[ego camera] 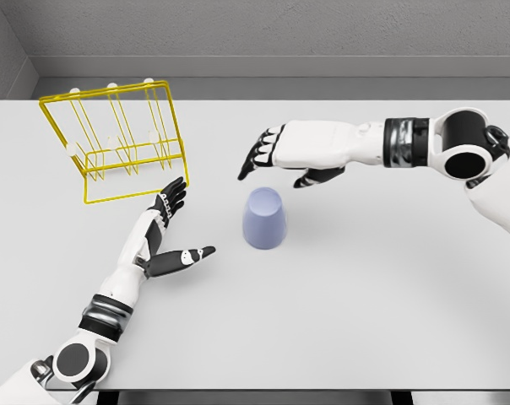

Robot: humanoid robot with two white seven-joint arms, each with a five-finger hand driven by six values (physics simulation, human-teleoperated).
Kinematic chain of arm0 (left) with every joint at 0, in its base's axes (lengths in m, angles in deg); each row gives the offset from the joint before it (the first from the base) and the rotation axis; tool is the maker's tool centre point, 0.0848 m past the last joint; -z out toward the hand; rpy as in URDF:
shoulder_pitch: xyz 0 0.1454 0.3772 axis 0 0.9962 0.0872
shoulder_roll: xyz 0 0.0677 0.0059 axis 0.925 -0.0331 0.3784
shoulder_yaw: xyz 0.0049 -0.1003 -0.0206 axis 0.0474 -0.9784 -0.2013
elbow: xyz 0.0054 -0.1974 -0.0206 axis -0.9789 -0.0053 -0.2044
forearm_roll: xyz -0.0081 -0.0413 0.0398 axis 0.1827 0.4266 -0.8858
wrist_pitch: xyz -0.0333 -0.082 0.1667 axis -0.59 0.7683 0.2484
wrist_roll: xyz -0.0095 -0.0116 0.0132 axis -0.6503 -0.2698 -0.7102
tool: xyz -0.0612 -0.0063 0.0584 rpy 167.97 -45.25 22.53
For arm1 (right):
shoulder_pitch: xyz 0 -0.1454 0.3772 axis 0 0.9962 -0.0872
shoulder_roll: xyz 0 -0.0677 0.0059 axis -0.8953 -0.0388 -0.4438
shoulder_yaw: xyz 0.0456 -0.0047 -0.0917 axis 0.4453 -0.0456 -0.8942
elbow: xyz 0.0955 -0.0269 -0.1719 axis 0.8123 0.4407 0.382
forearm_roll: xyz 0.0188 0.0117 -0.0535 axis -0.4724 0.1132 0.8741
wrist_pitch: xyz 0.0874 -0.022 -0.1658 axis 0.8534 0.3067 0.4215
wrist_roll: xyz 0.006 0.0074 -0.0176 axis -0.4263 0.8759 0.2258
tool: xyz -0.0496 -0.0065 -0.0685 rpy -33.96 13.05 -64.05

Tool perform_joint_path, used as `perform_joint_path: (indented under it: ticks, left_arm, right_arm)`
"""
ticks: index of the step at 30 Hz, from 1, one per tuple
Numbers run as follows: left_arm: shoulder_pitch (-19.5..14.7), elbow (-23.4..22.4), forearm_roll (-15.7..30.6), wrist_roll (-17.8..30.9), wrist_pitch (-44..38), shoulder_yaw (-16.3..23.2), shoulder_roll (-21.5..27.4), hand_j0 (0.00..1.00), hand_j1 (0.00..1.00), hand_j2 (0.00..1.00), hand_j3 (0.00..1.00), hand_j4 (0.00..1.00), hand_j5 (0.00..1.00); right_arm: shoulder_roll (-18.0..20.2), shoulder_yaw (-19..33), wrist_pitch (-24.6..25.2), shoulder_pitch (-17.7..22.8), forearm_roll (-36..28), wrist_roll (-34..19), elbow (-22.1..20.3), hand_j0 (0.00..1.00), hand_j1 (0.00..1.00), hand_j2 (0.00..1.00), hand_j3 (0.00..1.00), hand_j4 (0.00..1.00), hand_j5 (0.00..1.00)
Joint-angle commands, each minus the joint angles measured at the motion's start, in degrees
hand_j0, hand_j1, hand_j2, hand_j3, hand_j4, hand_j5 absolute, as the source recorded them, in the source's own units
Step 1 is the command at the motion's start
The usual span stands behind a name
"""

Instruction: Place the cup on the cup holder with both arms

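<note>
We see a pale lavender plastic cup (264,218) standing upside down near the middle of the white table (365,321), free of both hands. Our right hand (282,152) hovers just above and behind it, palm down, fingers stretched out and holding nothing. Our left hand (166,229) lies to the cup's left, fingers extended and thumb splayed toward the cup, also empty. The yellow wire cup holder with white-tipped pegs (116,139) sits at the table's far left, just beyond the left fingertips
</note>
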Motion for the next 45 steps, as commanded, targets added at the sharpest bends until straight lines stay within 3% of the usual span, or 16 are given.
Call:
perform_joint_path:
  ticks: [1, 6, 13, 17, 20, 24, 27, 30, 34, 45]
  left_arm:
    - [0.0, 0.04, -0.23, 0.06, 0.09, 0.01, 0.0, 1.0, 1.0, 1.0, 1.0, 1.0, 1.0]
    - [0.0, -0.05, -1.46, 0.5, 0.0, 0.63, -1.41, 1.0, 1.0, 1.0, 1.0, 1.0, 1.0]
    - [-1.93, -0.4, -1.55, 0.06, -5.88, 0.63, -2.9, 1.0, 1.0, 1.0, 1.0, 1.0, 1.0]
    - [-3.34, -0.4, -1.63, 0.06, -11.16, 0.89, -5.63, 1.0, 1.0, 1.0, 1.0, 1.0, 1.0]
    - [-3.34, -0.67, -4.8, 0.06, -11.25, 0.98, -8.7, 1.0, 1.0, 1.0, 1.0, 1.0, 1.0]
    - [-3.51, -0.84, -4.89, 0.15, -11.33, 1.06, -9.58, 1.0, 1.0, 1.0, 1.0, 1.0, 1.0]
    - [-3.96, -0.93, -5.24, 0.33, -11.51, 1.15, -9.84, 1.0, 1.0, 1.0, 1.0, 1.0, 1.0]
    - [-5.98, -1.11, -5.59, 0.33, -13.0, 3.52, -10.11, 1.0, 1.0, 1.0, 1.0, 1.0, 1.0]
    - [-5.89, -1.11, -7.87, 0.15, -13.62, 3.53, -10.29, 1.0, 1.0, 1.0, 1.0, 1.0, 1.0]
    - [-6.15, -1.11, -7.87, 0.15, -13.62, 3.61, -11.16, 1.0, 1.0, 1.0, 1.0, 1.0, 1.0]
  right_arm:
    - [-0.03, 0.04, 0.17, -0.09, 0.33, 0.03, 0.0, 1.0, 1.0, 1.0, 1.0, 1.0, 1.0]
    - [0.85, 0.48, 0.17, 0.26, 0.33, 0.03, 0.0, 1.0, 1.0, 1.0, 1.0, 1.0, 1.0]
    - [6.82, 7.42, 0.17, 3.34, 0.24, 0.03, 0.17, 1.0, 1.0, 1.0, 1.0, 1.0, 1.0]
    - [9.64, 8.04, 0.17, 4.04, 0.07, 0.03, 0.08, 1.0, 1.0, 1.0, 1.0, 1.0, 1.0]
    - [10.69, 7.95, 0.17, 4.48, 0.07, 0.03, 0.0, 1.0, 1.0, 1.0, 1.0, 1.0, 1.0]
    - [13.24, 8.04, 0.17, 7.29, 0.16, 0.03, 0.0, 1.0, 1.0, 1.0, 1.0, 1.0, 1.0]
    - [17.37, 10.59, 0.17, 7.47, -0.2, 0.03, -1.23, 1.0, 1.0, 1.0, 1.0, 1.0, 1.0]
    - [17.11, 10.33, 0.17, 8.7, -0.11, 0.03, -1.23, 1.0, 1.0, 1.0, 1.0, 1.0, 1.0]
    - [18.25, 10.77, 0.17, 8.7, -0.37, 0.03, -1.76, 1.0, 1.0, 1.0, 1.0, 1.0, 1.0]
    - [19.66, 10.85, 0.17, 8.88, -0.37, 0.03, -1.94, 1.0, 1.0, 1.0, 1.0, 1.0, 1.0]
